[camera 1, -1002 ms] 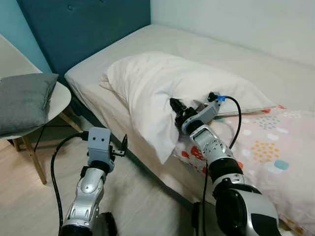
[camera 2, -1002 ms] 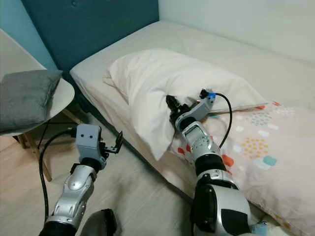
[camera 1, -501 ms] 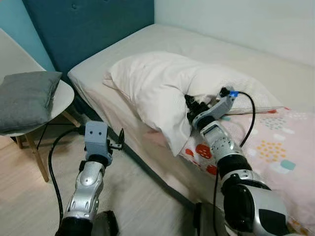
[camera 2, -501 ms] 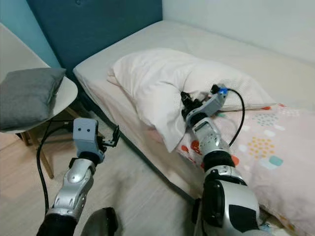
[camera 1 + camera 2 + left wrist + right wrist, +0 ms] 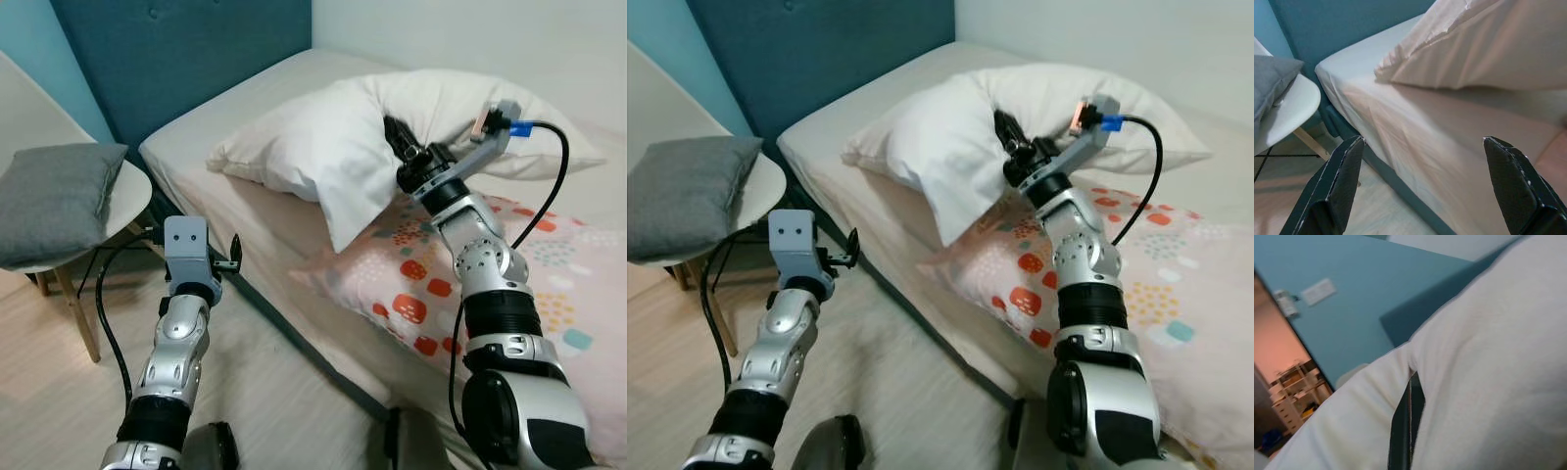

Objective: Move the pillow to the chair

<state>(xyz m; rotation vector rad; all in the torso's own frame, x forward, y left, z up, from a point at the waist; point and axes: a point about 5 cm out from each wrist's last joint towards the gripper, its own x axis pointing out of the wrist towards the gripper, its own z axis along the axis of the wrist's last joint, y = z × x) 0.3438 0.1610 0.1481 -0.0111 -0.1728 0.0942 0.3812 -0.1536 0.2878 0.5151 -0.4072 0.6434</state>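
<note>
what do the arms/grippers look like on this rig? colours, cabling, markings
Both arms are silver metal segments with black joint bands. The left gripper has a grey boxy wrist block with two small dark dots on its face, short black fingers with tapered tips, and a black cable looping from the wrist. The right gripper is black, with a grey bracket, a blue connector and a black cable.

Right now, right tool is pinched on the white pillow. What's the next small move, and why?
Probably lift a bit higher. The right tool is shut on the white pillow, but the pillow's headboard end rests on the bed. It should clear the bed before swinging toward the chair, where a grey cushion already sits.
</note>
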